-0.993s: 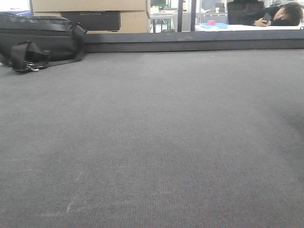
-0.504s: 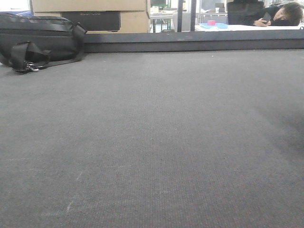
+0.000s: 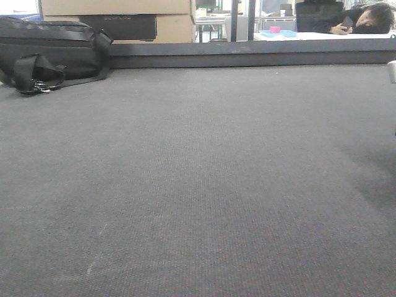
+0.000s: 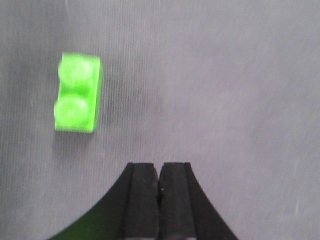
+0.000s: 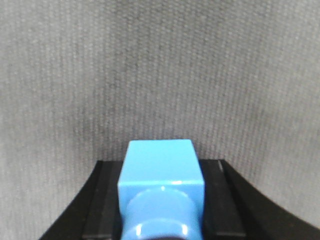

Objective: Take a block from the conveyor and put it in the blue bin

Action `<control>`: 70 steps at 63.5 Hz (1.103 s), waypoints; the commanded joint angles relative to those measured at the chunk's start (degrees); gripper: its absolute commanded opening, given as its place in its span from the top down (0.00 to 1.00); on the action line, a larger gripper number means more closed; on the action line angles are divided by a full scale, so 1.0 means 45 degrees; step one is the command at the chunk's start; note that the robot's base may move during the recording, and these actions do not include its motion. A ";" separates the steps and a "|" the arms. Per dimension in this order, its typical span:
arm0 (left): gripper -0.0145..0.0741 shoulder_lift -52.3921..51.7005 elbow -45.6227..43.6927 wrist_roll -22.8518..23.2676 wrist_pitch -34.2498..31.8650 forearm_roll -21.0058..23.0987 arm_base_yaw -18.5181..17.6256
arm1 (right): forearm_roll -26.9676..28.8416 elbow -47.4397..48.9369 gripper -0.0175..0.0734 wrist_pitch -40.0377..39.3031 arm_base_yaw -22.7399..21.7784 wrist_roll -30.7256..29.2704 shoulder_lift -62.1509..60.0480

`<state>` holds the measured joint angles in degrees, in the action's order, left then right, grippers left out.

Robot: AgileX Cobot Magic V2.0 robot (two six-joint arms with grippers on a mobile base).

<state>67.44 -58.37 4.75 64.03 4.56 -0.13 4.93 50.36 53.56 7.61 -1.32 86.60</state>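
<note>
The conveyor [image 3: 198,173] is a wide dark grey woven belt with a dark raised rail [image 3: 260,57] along its far edge. A bright green two-stud block [image 4: 77,93] lies on the belt, ahead and to the left of my left gripper [image 4: 159,172], which is shut with nothing in it. My right gripper [image 5: 161,167] is shut on a light blue block [image 5: 161,170] and holds it just above the belt, a round stud facing the camera. The blue bin is out of view. Neither block shows in the front view.
A black bag [image 3: 49,52] with straps rests on the belt's far left corner, in front of cardboard boxes [image 3: 117,15]. A person [image 3: 365,18] leans on a white table beyond the rail, near a flat light-blue thing [image 3: 278,33]. A small pale part [image 3: 391,71] pokes in at the right edge.
A small pale part has come into the front view at its right edge. The belt, the bag and the background look the same.
</note>
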 commanded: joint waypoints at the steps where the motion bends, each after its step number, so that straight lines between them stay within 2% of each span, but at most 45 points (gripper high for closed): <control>1: 0.96 0.0623 -0.0577 -0.0180 0.0740 -0.0060 0.0113 | -0.0101 0.0371 0.98 0.0677 0.0018 -0.0006 -0.0407; 11: 0.96 0.1882 -0.1259 -0.1831 0.0902 -0.0445 0.0246 | -0.0101 0.1059 0.98 0.1382 0.0018 -0.0006 -0.1397; 22: 0.96 0.2985 -0.1291 -0.1853 0.0672 -0.1743 0.0246 | 0.0152 0.1349 0.98 0.1235 0.0018 -0.0006 -0.2468; 39: 0.95 0.3499 -0.1291 -0.1745 -0.0571 -0.1860 0.0246 | 0.0437 0.1349 0.98 0.1129 0.0018 -0.0006 -0.2615; 45: 0.84 0.3499 -0.1267 -0.1304 -0.0548 -0.1860 0.0246 | 0.0437 0.1349 0.98 0.1129 0.0018 -0.0006 -0.2615; 51: 0.64 0.3499 -0.1139 -0.1274 -0.0603 -0.1713 0.0397 | 0.0437 0.1349 0.98 0.1129 0.0018 -0.0006 -0.2615; 59: 0.44 0.3499 -0.0884 -0.1274 -0.0804 -0.1672 0.0786 | 0.0463 0.1349 0.98 0.1129 0.0018 -0.0006 -0.2615; 64: 0.38 0.3515 -0.0673 -0.1347 -0.1019 -0.1672 0.1020 | 0.0559 0.1349 0.98 0.1100 0.0018 -0.0006 -0.2615; 70: 0.38 0.3515 -0.0415 -0.1688 -0.1597 -0.1613 0.1259 | 0.0645 0.1349 0.98 0.1045 0.0018 -0.0006 -0.2615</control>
<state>83.33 -61.13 -1.73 59.34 -3.41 4.69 7.35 56.12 58.84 7.61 -1.32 75.41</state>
